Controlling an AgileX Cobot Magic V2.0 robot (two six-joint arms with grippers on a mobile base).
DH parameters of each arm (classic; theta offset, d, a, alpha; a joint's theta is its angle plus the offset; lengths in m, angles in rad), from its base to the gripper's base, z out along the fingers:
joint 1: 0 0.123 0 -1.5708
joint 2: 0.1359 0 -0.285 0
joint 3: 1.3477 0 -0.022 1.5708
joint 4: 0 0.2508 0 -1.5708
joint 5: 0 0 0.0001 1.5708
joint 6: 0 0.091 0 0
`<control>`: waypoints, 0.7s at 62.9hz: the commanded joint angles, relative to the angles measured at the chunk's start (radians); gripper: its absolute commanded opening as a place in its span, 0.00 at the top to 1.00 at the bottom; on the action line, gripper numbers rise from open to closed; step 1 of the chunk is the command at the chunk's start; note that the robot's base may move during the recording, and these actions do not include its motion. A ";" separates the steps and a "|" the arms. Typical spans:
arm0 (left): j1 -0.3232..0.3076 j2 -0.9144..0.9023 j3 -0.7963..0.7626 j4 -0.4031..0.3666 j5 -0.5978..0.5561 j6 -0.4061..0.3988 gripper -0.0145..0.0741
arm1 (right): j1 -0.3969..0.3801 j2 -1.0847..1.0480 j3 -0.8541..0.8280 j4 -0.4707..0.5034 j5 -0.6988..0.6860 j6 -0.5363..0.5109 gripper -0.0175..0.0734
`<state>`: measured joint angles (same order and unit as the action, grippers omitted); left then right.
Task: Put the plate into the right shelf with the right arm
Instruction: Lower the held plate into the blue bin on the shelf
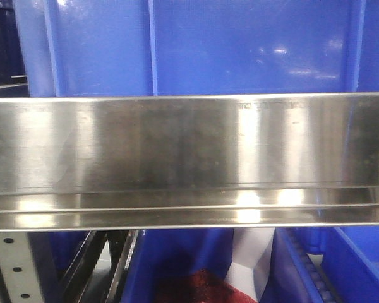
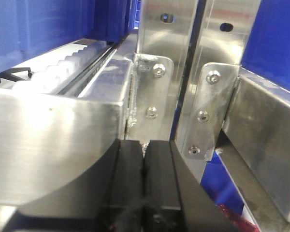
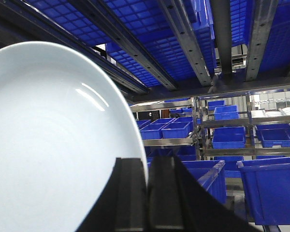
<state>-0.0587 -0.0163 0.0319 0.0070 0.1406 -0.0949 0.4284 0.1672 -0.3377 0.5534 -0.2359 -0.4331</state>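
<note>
Blue bins (image 3: 229,137) fill distant steel racks (image 3: 167,142).

Pale blue-white plate (image 3: 48,145), round and glossy, up on edge, rim pinched in the right hand (image 3: 147,164); right shelf (image 1: 189,158) shows its shiny brushed-steel front rail.

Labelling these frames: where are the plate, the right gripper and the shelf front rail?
plate (image 3: 48,145): right wrist view, middle of its pale face.
right gripper (image 3: 147,166): right wrist view, between the fingertips, at the plate's rim.
shelf front rail (image 1: 177,145): front view, middle of its brushed face.
</note>
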 commanded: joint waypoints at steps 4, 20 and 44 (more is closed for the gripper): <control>-0.002 -0.006 0.009 0.000 -0.090 -0.006 0.89 | -0.004 0.015 -0.028 -0.006 -0.086 -0.002 0.75; -0.002 -0.006 0.009 0.000 -0.090 -0.006 0.89 | -0.003 0.037 -0.215 -0.006 -0.014 0.057 0.75; -0.002 -0.006 0.009 0.000 -0.090 -0.006 0.89 | -0.003 0.510 -0.741 -0.006 0.370 0.051 0.75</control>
<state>-0.0587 -0.0163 0.0319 0.0070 0.1406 -0.0949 0.4284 0.5577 -0.9810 0.5534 0.1068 -0.3851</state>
